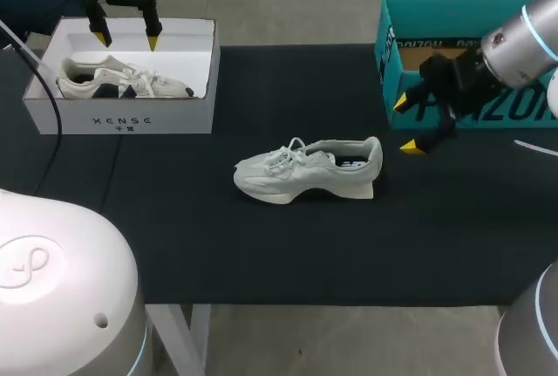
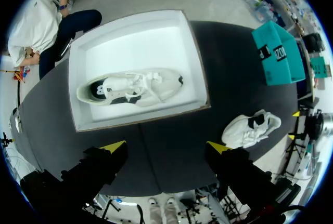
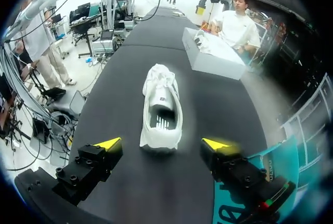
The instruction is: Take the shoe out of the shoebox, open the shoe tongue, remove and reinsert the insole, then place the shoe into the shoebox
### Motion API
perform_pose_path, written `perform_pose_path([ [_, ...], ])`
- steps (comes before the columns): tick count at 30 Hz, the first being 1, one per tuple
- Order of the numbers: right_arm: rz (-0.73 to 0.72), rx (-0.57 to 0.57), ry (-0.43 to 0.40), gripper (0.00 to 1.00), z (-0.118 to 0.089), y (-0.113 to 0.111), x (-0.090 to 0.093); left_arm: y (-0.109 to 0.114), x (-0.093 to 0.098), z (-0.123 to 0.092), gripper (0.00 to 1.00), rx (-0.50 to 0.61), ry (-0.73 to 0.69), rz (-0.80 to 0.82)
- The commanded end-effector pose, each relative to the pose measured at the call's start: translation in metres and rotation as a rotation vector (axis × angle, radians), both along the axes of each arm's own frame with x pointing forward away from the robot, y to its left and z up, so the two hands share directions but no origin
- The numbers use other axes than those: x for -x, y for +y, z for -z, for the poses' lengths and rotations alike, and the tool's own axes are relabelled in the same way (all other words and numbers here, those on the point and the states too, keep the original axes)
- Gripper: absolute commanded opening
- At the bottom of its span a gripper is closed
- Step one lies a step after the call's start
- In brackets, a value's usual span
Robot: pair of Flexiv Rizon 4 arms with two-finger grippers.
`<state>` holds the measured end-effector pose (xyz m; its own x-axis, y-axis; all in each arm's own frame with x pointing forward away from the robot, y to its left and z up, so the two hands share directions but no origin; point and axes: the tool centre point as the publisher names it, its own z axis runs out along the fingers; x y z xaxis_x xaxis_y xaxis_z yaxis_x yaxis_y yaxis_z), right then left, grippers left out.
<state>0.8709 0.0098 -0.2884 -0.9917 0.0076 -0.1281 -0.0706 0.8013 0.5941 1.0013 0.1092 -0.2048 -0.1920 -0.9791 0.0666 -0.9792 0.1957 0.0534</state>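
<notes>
1 white shoe (image 1: 307,169) is lying mid-table, heel toward the right gripper (image 1: 406,124), which is hanging spread and empty just right of it; left gripper (image 1: 127,41) is hovering spread above white shoebox (image 1: 122,119).

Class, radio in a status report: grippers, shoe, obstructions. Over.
Left gripper open above white box. Right gripper open, facing shoe heel. Shoe upright on table, nothing between it and right gripper.

A long table (image 1: 261,254) — covered edge to edge in matte black cloth.
</notes>
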Motion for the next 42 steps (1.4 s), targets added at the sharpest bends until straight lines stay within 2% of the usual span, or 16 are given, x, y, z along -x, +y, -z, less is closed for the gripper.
perform_pose_path([
  [1,0.008,0.005,-0.008,1.00,0.000,-0.002,0.004,0.000,0.001,0.000,1.00,0.000,-0.002,0.000],
  [18,0.008,0.005,-0.008,1.00,0.000,-0.002,0.004,0.000,0.001,0.000,1.00,0.000,-0.002,0.000],
  [21,0.062,-0.024,-0.054,1.00,0.007,-0.005,0.000,0.000,0.001,0.000,1.00,0.000,-0.002,0.000],
  [26,0.069,-0.037,-0.071,1.00,0.016,-0.006,-0.009,0.000,0.001,0.000,1.00,0.000,-0.002,0.000],
  [42,0.102,-0.125,0.016,1.00,0.079,-0.007,-0.006,0.000,0.001,0.000,1.00,0.000,-0.002,0.000],
])
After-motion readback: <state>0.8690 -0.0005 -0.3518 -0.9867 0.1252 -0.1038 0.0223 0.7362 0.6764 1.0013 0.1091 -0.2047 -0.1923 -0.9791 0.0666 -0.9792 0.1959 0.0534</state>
